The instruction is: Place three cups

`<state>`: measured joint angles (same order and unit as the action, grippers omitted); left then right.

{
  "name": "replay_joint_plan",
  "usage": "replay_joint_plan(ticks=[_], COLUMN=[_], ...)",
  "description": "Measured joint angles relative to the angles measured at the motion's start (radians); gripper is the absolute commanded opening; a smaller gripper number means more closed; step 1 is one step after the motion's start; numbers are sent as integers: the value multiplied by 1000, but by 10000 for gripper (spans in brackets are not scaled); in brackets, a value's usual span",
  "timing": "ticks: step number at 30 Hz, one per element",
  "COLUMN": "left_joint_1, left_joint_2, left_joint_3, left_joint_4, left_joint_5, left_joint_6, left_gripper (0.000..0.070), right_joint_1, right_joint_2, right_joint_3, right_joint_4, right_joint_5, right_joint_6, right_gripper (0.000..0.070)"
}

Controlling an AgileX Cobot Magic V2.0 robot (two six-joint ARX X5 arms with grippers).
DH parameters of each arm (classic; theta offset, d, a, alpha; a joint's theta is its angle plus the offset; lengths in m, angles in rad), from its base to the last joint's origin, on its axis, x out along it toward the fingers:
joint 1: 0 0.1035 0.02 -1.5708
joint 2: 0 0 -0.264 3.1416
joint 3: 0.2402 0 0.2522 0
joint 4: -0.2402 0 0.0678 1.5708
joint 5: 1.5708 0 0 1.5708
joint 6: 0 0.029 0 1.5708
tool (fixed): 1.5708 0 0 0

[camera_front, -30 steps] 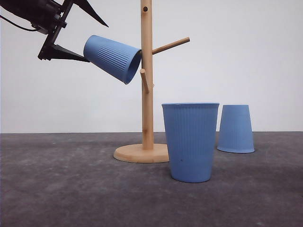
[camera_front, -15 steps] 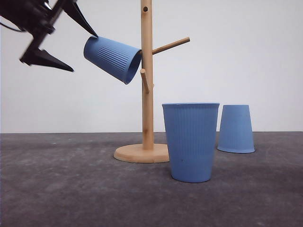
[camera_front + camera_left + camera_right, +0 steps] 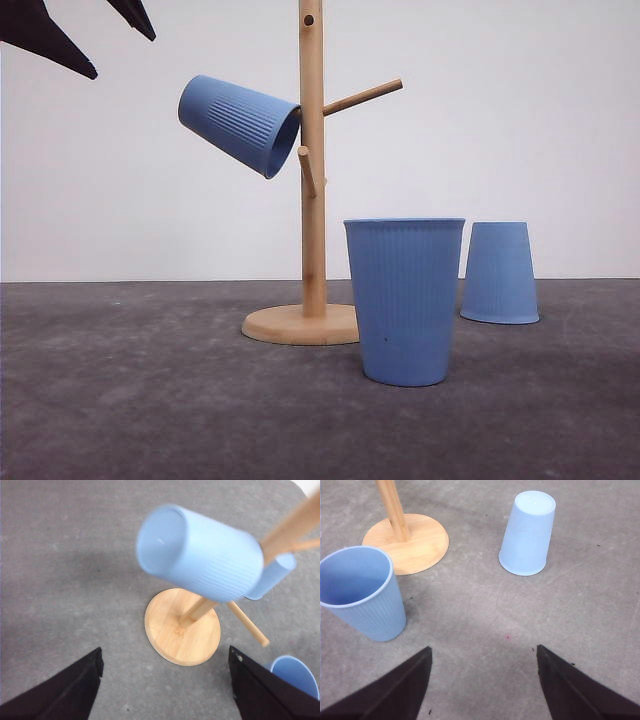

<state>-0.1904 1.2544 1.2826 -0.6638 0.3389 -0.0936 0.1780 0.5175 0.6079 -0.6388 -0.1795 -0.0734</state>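
Three cups of light-blue ribbed plastic, tapered and handleless, sit around a wooden cup tree (image 3: 313, 170) on a grey table (image 3: 140, 400). The table stretches bare to the left of the tree's round base (image 3: 300, 324), with open surface toward the near edge too.

The hung cup (image 3: 238, 124) is tilted on a peg of the tree, its mouth against the post and its flat base pointing up and to the left. The upright cup (image 3: 404, 300) stands mouth up at the front, just beside the base, on its right. The inverted cup (image 3: 499, 272) rests mouth down farther back and to the right, apart from the upright one, with bare table between them.

The left gripper (image 3: 92, 32) hangs in the upper left corner of the front view, its dark fingers (image 3: 50, 40) spread wide, holding nothing, with clear air between them and the hung cup. The left wrist view looks down past the hung cup (image 3: 200, 552) onto the base disc (image 3: 182, 626), showing the cup's closed round bottom, which the front view does not.

The right gripper (image 3: 484, 680) shows its fingers (image 3: 395, 690) wide apart and empty above bare table. Its view shows the hollow inside of the upright cup (image 3: 362, 592) and the smooth flat bottom of the inverted cup (image 3: 527, 532).
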Motion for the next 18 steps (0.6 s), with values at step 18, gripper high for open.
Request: replay_joint_plan(ticks=[18], left_joint_1=[-56], left_joint_2=[-319], left_joint_3=[-505], left_joint_4=[214], left_joint_5=[-105], left_joint_6=[-47], left_gripper=[471], right_joint_1=[0], right_joint_2=[113], right_joint_3=[67], right_joint_4=[-33], right_joint_5=[0], right_joint_6=[86], right_gripper=[424])
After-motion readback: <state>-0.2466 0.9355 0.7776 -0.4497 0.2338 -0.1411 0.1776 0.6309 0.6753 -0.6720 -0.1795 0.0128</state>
